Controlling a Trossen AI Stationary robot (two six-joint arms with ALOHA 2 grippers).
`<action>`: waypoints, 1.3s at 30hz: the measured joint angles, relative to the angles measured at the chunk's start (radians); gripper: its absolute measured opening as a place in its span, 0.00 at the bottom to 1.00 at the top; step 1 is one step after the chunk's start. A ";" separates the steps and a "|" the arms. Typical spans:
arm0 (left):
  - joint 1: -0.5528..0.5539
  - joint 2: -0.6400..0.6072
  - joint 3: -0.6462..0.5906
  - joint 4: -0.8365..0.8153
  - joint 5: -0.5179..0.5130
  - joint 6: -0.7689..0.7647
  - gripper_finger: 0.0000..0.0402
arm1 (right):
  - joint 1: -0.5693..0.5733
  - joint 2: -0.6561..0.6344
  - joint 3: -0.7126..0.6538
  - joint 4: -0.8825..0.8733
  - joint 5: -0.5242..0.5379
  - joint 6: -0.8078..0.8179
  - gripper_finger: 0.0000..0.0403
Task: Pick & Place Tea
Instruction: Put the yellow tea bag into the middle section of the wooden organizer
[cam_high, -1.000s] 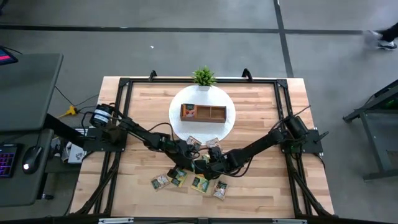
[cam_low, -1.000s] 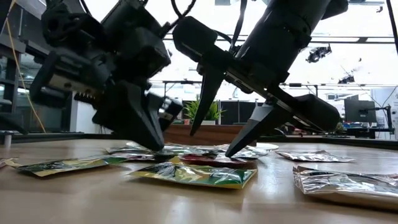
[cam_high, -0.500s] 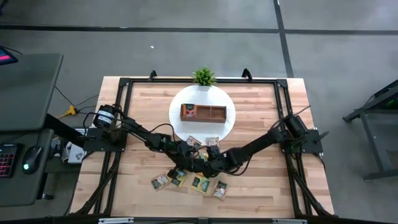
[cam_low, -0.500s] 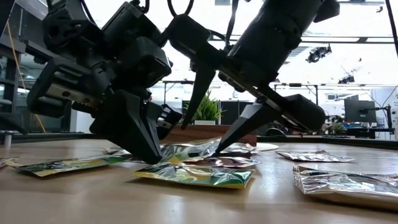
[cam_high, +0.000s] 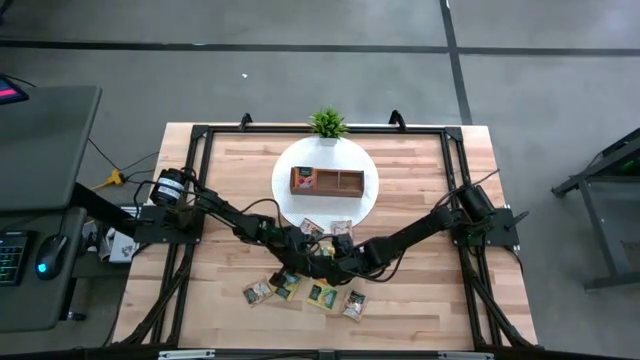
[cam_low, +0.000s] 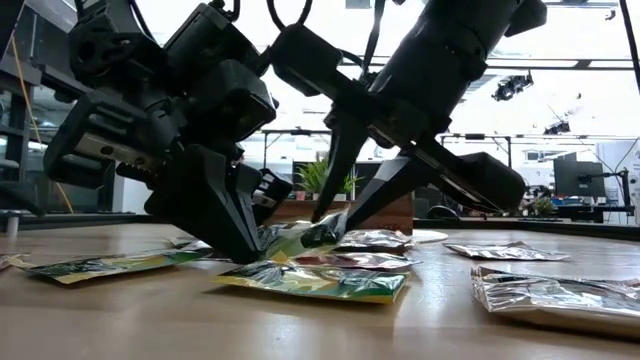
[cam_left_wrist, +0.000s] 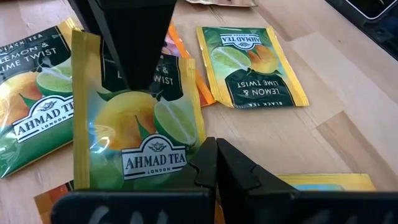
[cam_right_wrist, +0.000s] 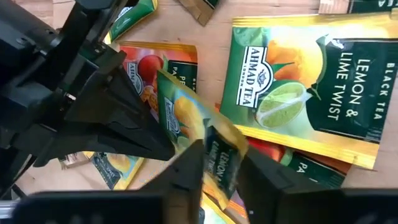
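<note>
Where both arms meet at lower centre of the high view, the wooden table (cam_high: 420, 290) carries a white round plate (cam_high: 368, 200) at upper centre, holding a brown wooden tray (cam_high: 340, 181), with a small potted plant (cam_high: 328, 123) just above the plate.

Left gripper (cam_low: 245, 250), at left of the low view, has its fingers pressed together, tips down on the near edge of a lemon-and-lime tea sachet (cam_left_wrist: 134, 140); whether it pinches or merely pins that edge cannot be told. Right gripper (cam_low: 345, 215), at centre of the same view, has its two fingers closing around the opposite, raised edge of that sachet, which stands tilted off the pile between the two grippers. In the right wrist view the sachet's edge sits between the two dark fingers (cam_right_wrist: 186, 177).

Other tea sachets (cam_low: 320, 282) lie flat beneath and around it: green-yellow ones beside, a red-orange one (cam_right_wrist: 152, 65) partly covered. Four more sachets (cam_high: 320, 296) lie in a row below the grippers in the high view. Arms hide the pile there; the tray's contents are too small to read.
</note>
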 joint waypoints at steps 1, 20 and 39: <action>0.000 0.000 0.000 0.000 0.000 -0.007 0.00 | 0.001 0.000 0.000 -0.001 -0.001 -0.007 0.13; 0.112 -0.119 -0.005 -0.019 0.292 -0.078 0.00 | 0.002 0.000 0.000 -0.021 -0.041 -0.121 0.00; 0.415 -0.758 -0.022 -0.260 0.333 0.104 0.00 | -0.099 -0.301 0.000 -0.276 -0.058 -0.652 0.00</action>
